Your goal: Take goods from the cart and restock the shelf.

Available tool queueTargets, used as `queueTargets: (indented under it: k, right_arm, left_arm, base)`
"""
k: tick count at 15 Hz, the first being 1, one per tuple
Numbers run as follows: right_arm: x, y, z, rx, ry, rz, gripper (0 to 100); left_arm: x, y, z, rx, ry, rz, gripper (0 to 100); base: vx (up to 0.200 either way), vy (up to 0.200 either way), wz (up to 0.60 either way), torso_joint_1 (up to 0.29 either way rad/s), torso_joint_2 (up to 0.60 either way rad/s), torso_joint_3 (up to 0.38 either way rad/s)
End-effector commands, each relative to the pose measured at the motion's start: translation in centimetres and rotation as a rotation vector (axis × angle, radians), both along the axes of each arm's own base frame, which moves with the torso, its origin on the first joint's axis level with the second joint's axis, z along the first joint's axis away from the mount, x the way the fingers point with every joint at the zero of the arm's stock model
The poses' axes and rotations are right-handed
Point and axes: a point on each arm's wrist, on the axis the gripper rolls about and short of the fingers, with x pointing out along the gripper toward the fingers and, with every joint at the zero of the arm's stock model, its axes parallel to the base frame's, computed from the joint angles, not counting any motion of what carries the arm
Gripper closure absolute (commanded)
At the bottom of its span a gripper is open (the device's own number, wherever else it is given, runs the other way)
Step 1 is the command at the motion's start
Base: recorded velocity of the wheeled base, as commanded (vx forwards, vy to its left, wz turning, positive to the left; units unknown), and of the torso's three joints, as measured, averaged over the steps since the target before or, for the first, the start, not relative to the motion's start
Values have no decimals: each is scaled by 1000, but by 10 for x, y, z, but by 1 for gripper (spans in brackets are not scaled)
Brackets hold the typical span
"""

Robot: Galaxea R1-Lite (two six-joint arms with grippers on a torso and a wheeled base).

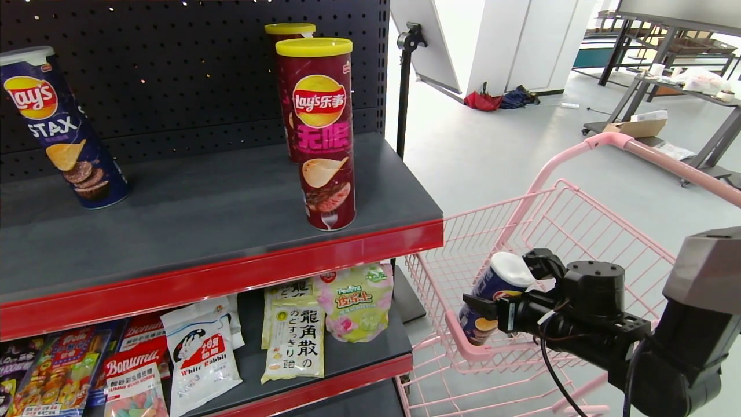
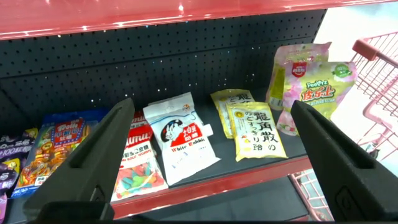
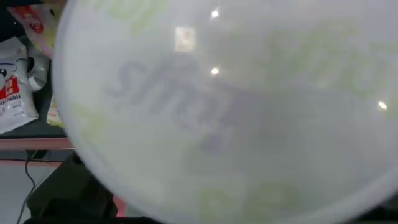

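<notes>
Blue chip can [image 1: 492,284]: tilted, white lid uppermost, at shelf-side corner of pink cart [image 1: 544,200], just beside shelf end and lower than upper shelf board [image 1: 202,226]. Right claw [image 1: 506,289] open around can's upper body. On upper shelf board: two maroon cans [image 1: 321,133] upright near right front edge, navy can [image 1: 63,127] far left. Right wrist view: lid [image 3: 217,106] close against lens. Left wrist view: left claw [image 2: 211,106] spread wide, holding nothing, facing snack bags [image 2: 180,140] on lower shelf.
</notes>
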Motion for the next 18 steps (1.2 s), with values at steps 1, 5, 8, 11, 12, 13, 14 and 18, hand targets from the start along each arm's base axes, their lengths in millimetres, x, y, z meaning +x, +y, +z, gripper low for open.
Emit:
queueTargets:
  k: [1, 5, 8, 11, 12, 13, 14, 18]
  right_arm:
    - [5, 2, 0, -3, -11, -11, 0]
    - [5, 2, -7, -9, 12, -17, 100]
    - [5, 1, -9, -16, 17, -29, 100]
    - [6, 1, 1, -18, -24, -48, 100]
    - [9, 1, 24, -5, -104, -62, 100]
    - [16, 2, 42, -1, -173, -63, 100]
    - [19, 1, 64, -13, -231, -60, 100]
    - [-3, -9, 196, -49, -288, -97, 100]
  left_arm:
    - [0, 0, 0, 0, 2, 1, 0]
    - [0, 0, 0, 0, 0, 0, 0]
    - [0, 0, 0, 0, 2, 1, 0]
    - [0, 0, 0, 0, 2, 1, 0]
    - [0, 0, 0, 0, 2, 1, 0]
    - [0, 0, 0, 0, 2, -2, 0]
    - [0, 0, 0, 0, 0, 0, 0]
    - [0, 0, 0, 0, 2, 1, 0]
  base:
    - [0, 0, 0, 0, 0, 0]
    - [0, 0, 0, 0, 0, 0]
    - [0, 0, 0, 0, 0, 0]
    - [0, 0, 0, 0, 0, 0]
    - [0, 0, 0, 0, 0, 0]
    - [0, 0, 0, 0, 0, 0]
    - [0, 0, 0, 0, 0, 0]
    - [0, 0, 0, 0, 0, 0]
